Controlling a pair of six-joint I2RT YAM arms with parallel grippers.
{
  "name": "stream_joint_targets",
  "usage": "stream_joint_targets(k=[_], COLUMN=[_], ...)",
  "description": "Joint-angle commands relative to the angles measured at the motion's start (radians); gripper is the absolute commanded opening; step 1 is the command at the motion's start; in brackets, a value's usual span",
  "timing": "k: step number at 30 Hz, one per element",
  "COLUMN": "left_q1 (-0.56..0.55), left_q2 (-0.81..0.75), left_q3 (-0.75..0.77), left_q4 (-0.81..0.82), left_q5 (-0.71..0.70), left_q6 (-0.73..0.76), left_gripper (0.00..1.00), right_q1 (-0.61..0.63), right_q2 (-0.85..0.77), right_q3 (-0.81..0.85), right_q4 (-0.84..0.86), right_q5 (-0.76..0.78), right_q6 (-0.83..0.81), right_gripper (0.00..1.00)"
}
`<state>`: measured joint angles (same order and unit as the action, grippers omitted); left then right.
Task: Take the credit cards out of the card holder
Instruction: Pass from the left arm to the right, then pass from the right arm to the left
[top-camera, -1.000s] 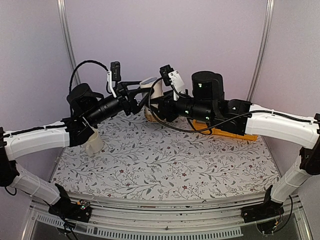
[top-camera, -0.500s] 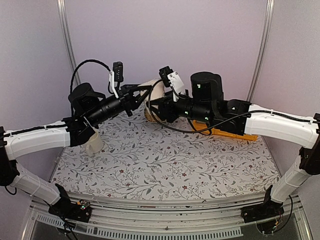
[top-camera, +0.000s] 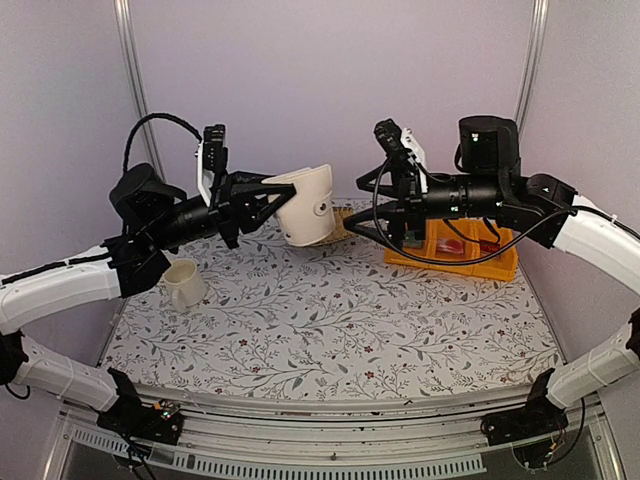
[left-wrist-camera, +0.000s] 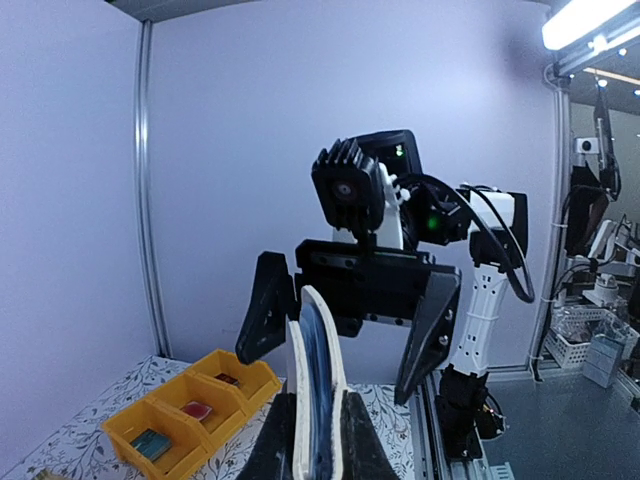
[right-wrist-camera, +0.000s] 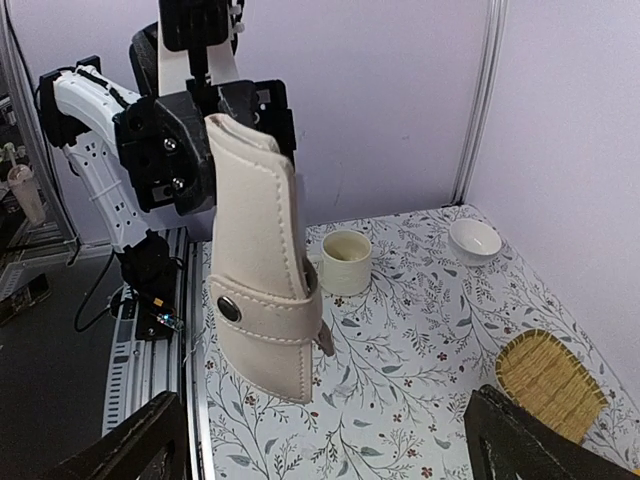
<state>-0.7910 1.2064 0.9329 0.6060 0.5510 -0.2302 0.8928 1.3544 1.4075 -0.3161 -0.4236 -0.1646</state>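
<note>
Over table (top-camera: 330, 330), holder (top-camera: 305, 205) in left hand (top-camera: 268, 198)

Surface (top-camera: 330, 320): cloth printed with leafy sprigs and small red flowers.
Cup (top-camera: 183, 283): cream, upright, on the left side of the surface.
Bowl (right-wrist-camera: 474, 240): small, white, upright, near the far left corner.
Mat (right-wrist-camera: 548, 385): woven straw, flat, by the back wall.
Bin (top-camera: 470, 262): yellow, with compartments, far right.
Walls (top-camera: 300, 80): pale lilac.

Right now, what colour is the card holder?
The card holder is cream-beige, clearest in the right wrist view.
</note>
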Motion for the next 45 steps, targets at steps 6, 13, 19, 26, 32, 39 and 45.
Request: stream_joint_targets(k=[6, 13, 19, 26, 32, 39, 45], left_q1=[0.005, 0.004, 0.005, 0.006, -0.002, -0.037, -0.036], left_q2=[0.023, 0.048, 0.035, 0.045, 0.030, 0.080, 0.086], left_q3=[0.032, 0.032, 0.015, 0.006, -0.081, -0.034, -0.057], left_q4=[0.015, 0.042, 0.037, 0.039, 0.040, 0.000, 0.131], left_q5=[0.141, 0.183, 0.155, 0.123, -0.065, -0.140, 0.042], left_q6=[0.001, -0.017, -0.009, -0.054, -0.015, 0.038, -0.034], left_gripper=[0.00, 0.00, 0.00, 0.33, 0.98, 0.83, 0.63], right_q1=[-0.010, -0.011, -0.010, -0.010, -0.011, -0.010, -0.011], right_q2=[0.050, 0.155, 0.165, 0.124, 0.090, 0.095, 0.089], right_q3=[0.091, 0.148, 0.125, 0.096, 0.102, 0.089, 0.086], right_q4=[-0.036, 0.017, 0.002, 0.025, 0.110, 0.176, 0.157], right_q5=[-0.293, -0.274, -0.291, -0.262, -0.158, -0.184, -0.196], right_q6=[-0.044, 0.025, 0.017, 0.043, 0.135, 0.207, 0.189], right_gripper=[0.99, 0.97, 0.05, 0.02, 0.01, 0.01, 0.02])
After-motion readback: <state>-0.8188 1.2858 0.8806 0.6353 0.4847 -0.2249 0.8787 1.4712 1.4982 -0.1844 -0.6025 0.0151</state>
